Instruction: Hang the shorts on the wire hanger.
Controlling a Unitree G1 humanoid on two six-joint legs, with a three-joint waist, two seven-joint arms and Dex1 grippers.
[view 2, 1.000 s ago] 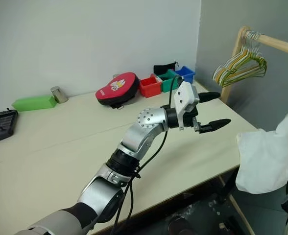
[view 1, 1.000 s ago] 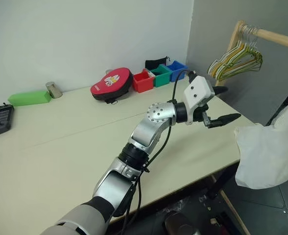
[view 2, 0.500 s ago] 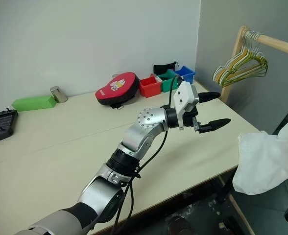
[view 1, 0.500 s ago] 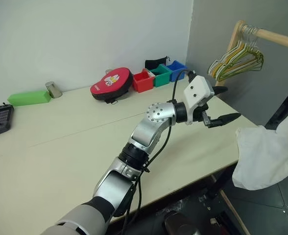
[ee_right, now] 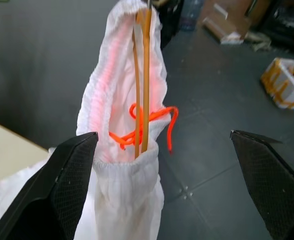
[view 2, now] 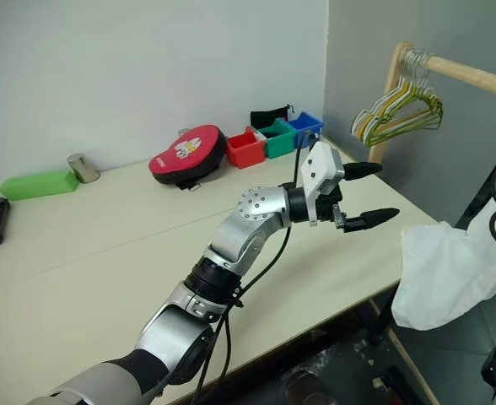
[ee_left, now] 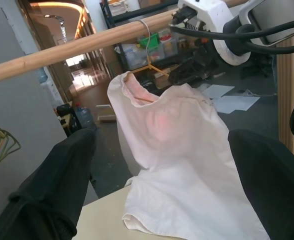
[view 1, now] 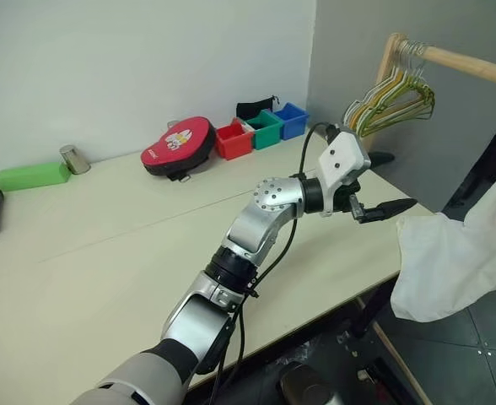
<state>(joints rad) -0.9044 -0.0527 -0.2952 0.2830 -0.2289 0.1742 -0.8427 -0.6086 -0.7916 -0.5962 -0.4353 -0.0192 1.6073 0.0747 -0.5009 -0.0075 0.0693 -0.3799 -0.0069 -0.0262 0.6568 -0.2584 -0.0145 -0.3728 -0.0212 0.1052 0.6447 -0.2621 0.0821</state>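
The white shorts (view 1: pixel 450 261) hang off the table's right end, their lower corner touching the table edge. In the left wrist view the shorts (ee_left: pixel 172 165) sit on the wire hanger (ee_left: pixel 155 68), whose silvery hook is over a wooden rod (ee_left: pixel 62 50). In the right wrist view the hanger's tan wires (ee_right: pixel 142 75) run down inside the gathered waistband, beside an orange drawstring (ee_right: pixel 152 117). My left gripper (view 1: pixel 397 180) is open above the table's right end, pointing at the shorts and apart from them. My right gripper (ee_right: pixel 164 134) is open, with the waistband ahead of its fingers.
A bunch of coloured hangers (view 1: pixel 391 93) hangs on the wooden rail (view 1: pixel 467 63) past the table (view 1: pixel 105 253). Along the wall stand red, green and blue bins (view 1: pixel 265 131), a red round case (view 1: pixel 178 145), a metal cylinder (view 1: pixel 71 158) and a green block (view 1: pixel 29 175).
The camera has turned to the right, so the whole picture slid left. The hanging shorts swung a little. My left gripper has kept still.
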